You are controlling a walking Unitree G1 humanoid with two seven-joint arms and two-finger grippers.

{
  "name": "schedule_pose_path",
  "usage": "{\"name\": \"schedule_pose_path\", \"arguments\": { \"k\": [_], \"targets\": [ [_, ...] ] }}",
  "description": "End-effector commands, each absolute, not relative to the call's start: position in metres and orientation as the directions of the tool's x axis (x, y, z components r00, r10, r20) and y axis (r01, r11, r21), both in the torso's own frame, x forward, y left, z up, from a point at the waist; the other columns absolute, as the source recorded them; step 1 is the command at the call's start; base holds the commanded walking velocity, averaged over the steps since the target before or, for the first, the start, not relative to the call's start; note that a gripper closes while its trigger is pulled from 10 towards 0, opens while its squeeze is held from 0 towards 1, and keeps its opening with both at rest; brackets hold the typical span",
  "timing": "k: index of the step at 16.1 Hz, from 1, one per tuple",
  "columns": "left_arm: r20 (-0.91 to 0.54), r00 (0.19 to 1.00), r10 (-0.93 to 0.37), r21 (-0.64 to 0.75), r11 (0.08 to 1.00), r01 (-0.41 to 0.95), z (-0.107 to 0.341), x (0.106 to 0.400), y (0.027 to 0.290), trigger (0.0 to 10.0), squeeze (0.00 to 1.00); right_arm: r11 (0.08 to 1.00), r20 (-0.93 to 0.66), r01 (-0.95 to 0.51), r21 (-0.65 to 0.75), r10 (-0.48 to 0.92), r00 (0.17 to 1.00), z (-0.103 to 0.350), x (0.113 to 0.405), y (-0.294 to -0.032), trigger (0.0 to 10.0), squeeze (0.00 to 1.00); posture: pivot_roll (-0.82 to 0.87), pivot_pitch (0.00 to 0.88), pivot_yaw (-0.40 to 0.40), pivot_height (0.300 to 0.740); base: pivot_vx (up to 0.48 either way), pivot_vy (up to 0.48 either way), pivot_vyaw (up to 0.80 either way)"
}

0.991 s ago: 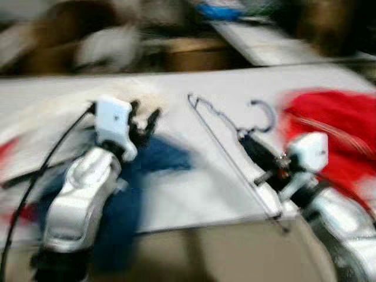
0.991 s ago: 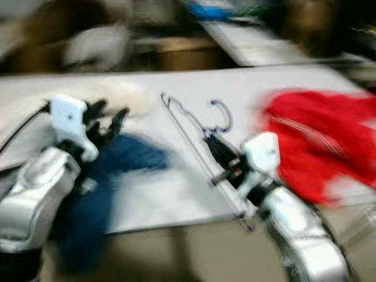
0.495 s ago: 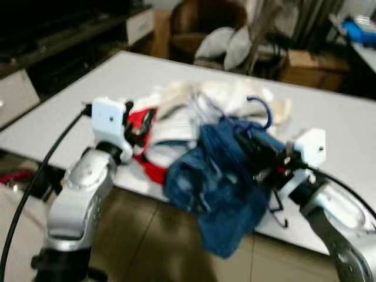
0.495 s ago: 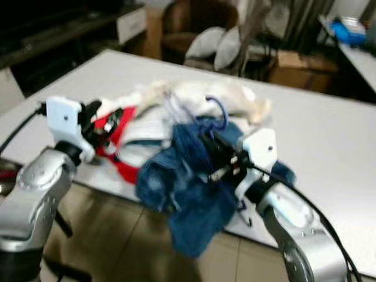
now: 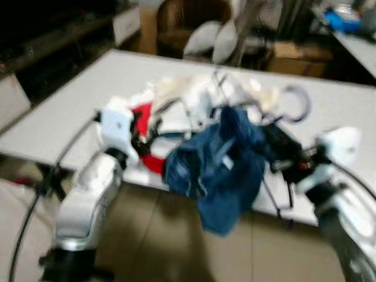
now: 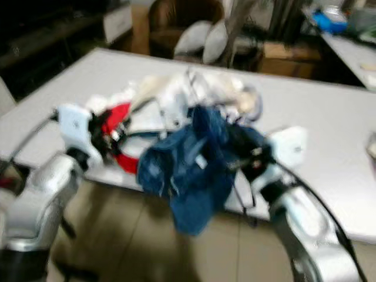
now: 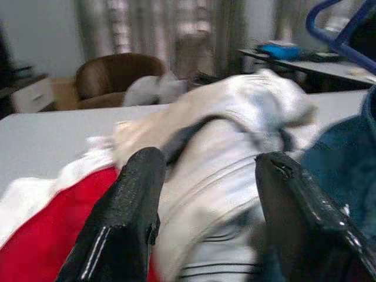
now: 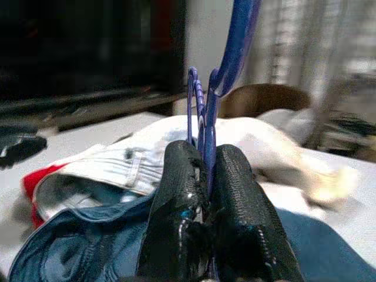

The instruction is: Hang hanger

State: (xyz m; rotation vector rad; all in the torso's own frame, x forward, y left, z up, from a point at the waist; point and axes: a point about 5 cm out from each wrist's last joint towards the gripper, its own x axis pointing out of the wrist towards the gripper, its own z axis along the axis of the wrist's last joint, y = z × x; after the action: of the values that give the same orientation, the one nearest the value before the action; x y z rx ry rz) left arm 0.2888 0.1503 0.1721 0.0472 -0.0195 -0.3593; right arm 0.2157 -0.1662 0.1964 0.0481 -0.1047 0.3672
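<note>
The right claw point(image 8: 202, 176) pinches the blue hanger point(image 8: 232, 53) by its neck, hook upward and denim garment point(image 5: 220, 170) draped below, presumably to keep the hook free for hanging, while the left claw point(image 7: 205, 217) gapes wide, empty, before the clothes pile point(image 5: 188, 100) on the surface point(image 5: 70, 94).

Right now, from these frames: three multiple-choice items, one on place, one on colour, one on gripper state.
1. Where does the pile of clothes lie?
A. on the white table
B. on the floor
C. on a chair

2. What colour is the hanger that the right gripper holds?
A. red
B. blue
C. green

3. How do the left gripper fingers stand?
A. shut on the hanger
B. shut on nothing
C. open, apart

Key: 1 A, the heap rests on the tabletop; 2 B, blue wire rises between the shut fingers; 3 C, a wide gap shows between them.
</note>
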Motion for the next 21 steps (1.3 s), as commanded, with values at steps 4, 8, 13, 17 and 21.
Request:
{"name": "schedule_pose_path", "arguments": {
  "k": [4, 8, 13, 17, 21],
  "targets": [
    [0.022, 0.936, -0.35, 0.034, 0.936, 0.349, 0.176, 0.29, 0.151, 10.0, 0.0, 0.931, 0.121, -0.362, 0.044, 0.354, 0.927, 0.204, 0.212, -0.162, 10.0, 0.0, -0.1, 0.0, 0.025, 0.74, 0.0, 0.232, -0.39],
    [0.017, 0.925, -0.378, 0.007, 0.926, 0.378, 0.174, 0.288, 0.148, 10.0, 0.0, 0.934, 0.096, -0.357, 0.006, 0.355, 0.93, 0.207, 0.215, -0.164, 10.0, 0.0, -0.1, 0.0, 0.018, 0.74, 0.0, 0.0, 0.0],
    [0.035, 0.931, -0.363, -0.047, 0.93, 0.364, 0.169, 0.295, 0.143, 10.0, 0.0, 0.944, 0.091, -0.328, -0.032, 0.33, 0.94, 0.216, 0.218, -0.177, 10.0, 0.0, -0.13, 0.0, 0.001, 0.74, 0.0, 0.0, -0.31],
    [0.028, 0.92, -0.39, -0.033, 0.92, 0.391, 0.161, 0.291, 0.133, 10.0, 0.0, 0.969, 0.058, -0.244, -0.052, 0.246, 0.967, 0.208, 0.209, -0.188, 10.0, 0.0, -0.17, 0.0, 0.004, 0.74, 0.0, -0.24, -0.57],
    [0.098, 0.874, -0.476, -0.068, 0.873, 0.483, 0.168, 0.294, 0.123, 10.0, 0.0, 0.972, 0.007, -0.217, -0.09, 0.219, 0.976, 0.206, 0.202, -0.201, 10.0, 0.0, -0.19, 0.0, -0.003, 0.74, 0.0, 0.0, 0.0]
  ]
}}
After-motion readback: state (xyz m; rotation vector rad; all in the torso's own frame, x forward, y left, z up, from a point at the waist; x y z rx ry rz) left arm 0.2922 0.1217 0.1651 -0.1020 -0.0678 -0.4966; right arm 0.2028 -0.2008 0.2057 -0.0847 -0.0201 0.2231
